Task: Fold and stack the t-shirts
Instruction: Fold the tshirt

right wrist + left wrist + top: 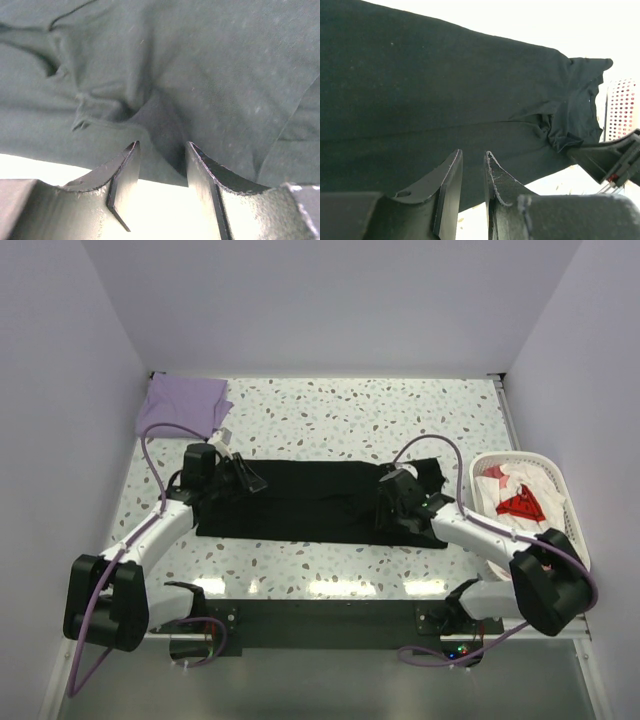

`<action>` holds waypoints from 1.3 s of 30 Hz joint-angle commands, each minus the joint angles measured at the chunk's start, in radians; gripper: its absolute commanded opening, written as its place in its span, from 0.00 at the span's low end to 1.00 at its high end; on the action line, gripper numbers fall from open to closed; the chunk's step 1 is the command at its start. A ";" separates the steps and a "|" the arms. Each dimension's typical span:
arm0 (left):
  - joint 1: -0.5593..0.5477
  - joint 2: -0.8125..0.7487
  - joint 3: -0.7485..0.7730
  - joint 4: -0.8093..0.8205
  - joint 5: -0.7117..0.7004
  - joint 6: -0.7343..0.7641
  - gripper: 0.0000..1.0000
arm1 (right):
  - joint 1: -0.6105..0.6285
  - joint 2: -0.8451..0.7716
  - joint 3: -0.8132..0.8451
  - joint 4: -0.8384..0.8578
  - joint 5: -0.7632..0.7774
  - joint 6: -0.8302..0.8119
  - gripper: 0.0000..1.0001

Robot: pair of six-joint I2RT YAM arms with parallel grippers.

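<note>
Right-hand fingers fill the bottom of their wrist view: my right gripper [162, 145] stands with jaws apart astride the near hem of the black t-shirt [210, 75], and a ridge of cloth runs into the gap. My left gripper [472, 152] shows only a narrow slit over the same cloth; whether it pinches, I cannot tell. I judge both are set at opposite ends to lift that hem for a fold. The top view shows the shirt spread mid-frame, the lavender t-shirt [180, 405] at upper left, and the basket [560, 490] at right.
</note>
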 commanded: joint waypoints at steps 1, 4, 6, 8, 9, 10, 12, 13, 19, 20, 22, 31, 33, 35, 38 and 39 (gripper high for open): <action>-0.005 0.002 0.003 0.063 -0.013 -0.014 0.28 | 0.010 -0.090 -0.011 -0.007 -0.022 0.017 0.45; -0.005 0.000 0.007 0.053 -0.020 -0.007 0.28 | 0.009 -0.160 0.006 -0.059 -0.002 0.016 0.46; -0.005 -0.001 0.007 0.052 -0.022 -0.007 0.28 | 0.009 -0.191 0.039 -0.090 0.032 0.014 0.46; -0.005 -0.003 0.007 0.053 -0.025 -0.010 0.28 | 0.009 -0.188 0.076 -0.090 0.092 0.019 0.46; -0.005 -0.001 0.006 0.052 -0.025 -0.011 0.28 | 0.009 -0.158 0.093 -0.091 0.110 0.017 0.46; -0.005 -0.003 0.006 0.052 -0.025 -0.009 0.28 | 0.006 -0.136 0.113 -0.094 0.126 0.010 0.46; -0.005 -0.003 0.004 0.050 -0.028 -0.009 0.28 | 0.003 -0.078 0.170 -0.079 0.164 0.005 0.44; -0.005 -0.001 0.004 0.050 -0.028 -0.006 0.28 | -0.003 -0.020 0.185 -0.073 0.167 0.000 0.43; -0.005 0.000 0.000 0.050 -0.051 0.000 0.28 | -0.005 0.148 0.216 -0.006 0.132 0.003 0.28; -0.005 0.000 -0.006 0.055 -0.054 0.000 0.28 | -0.002 0.154 0.198 0.004 0.117 0.008 0.23; -0.005 0.002 -0.016 0.060 -0.057 -0.006 0.28 | 0.004 0.143 0.167 0.033 0.074 0.023 0.19; -0.007 0.006 -0.089 0.127 -0.074 -0.044 0.27 | 0.040 0.192 0.047 0.090 0.035 0.046 0.19; -0.005 0.005 -0.097 0.129 -0.079 -0.047 0.27 | 0.039 0.176 0.044 0.080 0.041 0.043 0.20; -0.005 0.005 -0.097 0.126 -0.082 -0.047 0.27 | 0.041 0.153 0.058 0.067 0.054 0.036 0.22; -0.005 0.003 -0.092 0.121 -0.090 -0.047 0.27 | 0.040 0.099 0.087 0.021 0.063 0.023 0.32; -0.005 0.005 -0.092 0.121 -0.091 -0.047 0.27 | 0.039 0.088 0.095 0.002 0.069 0.020 0.35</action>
